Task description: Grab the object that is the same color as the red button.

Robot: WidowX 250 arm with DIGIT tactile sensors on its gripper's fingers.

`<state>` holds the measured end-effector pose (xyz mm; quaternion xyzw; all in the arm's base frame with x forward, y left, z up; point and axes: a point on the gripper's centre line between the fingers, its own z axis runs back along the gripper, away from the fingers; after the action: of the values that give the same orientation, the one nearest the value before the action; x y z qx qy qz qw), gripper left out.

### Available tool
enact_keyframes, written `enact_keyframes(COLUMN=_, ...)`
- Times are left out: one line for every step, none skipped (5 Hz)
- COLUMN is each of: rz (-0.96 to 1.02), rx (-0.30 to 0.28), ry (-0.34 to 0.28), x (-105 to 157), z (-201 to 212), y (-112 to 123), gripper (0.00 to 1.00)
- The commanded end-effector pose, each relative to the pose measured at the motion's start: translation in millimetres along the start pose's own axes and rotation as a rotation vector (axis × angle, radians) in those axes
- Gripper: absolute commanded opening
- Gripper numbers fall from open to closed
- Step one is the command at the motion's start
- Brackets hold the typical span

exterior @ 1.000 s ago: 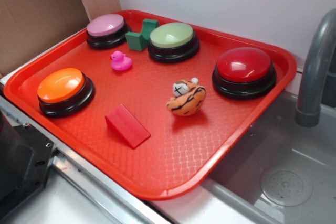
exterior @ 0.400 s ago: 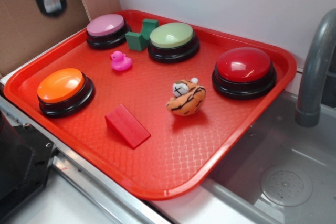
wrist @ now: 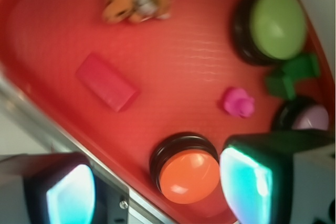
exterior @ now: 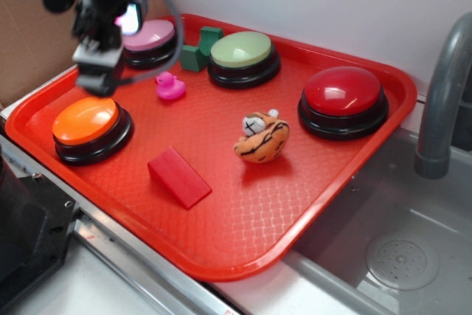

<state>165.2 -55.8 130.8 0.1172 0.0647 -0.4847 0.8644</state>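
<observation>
Holding buttons, red tray (exterior: pixel 346 175) borders grey sink (exterior: pixel 398 256).

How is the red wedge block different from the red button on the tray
The red wedge block is a flat-faced ramp with straight edges; the red button is a round dome. The wedge is plain and matte, while the button is glossy and sits on a black base. The wedge lies near the tray's front edge; the button stands at its far right. The button looks bigger. Both are red, rest on the tray, and neither is touched by the claw.
</observation>
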Motion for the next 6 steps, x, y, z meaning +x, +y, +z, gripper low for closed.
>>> enact_keyframes(rz=-0.484, rx=0.131, ry=-0.102, x=9.8, z=-22.6, y=-11.8, gripper=1.00)
enact_keyframes(rz=-0.496, rx=0.120, ry=-0.146, x=16.0, z=-37.7, y=-8.6, gripper=1.00)
enact_keyframes(rz=-0.499, rx=0.058, ry=-0.168, x=28.1, z=-64.8, y=-10.4, gripper=1.00)
enact_keyframes(rz=-0.456, rx=-0.030, ry=-0.149, x=31.6, z=-81.3, y=-21.2, gripper=1.00)
enact_keyframes(rz=-0.431, rx=-0.060, ry=-0.140, x=31.3, z=-88.7, y=-26.0, gripper=1.00)
enact_keyframes(rz=-0.459, rx=-0.052, ry=-0.103, x=34.5, z=-96.3, y=-26.0, gripper=1.00)
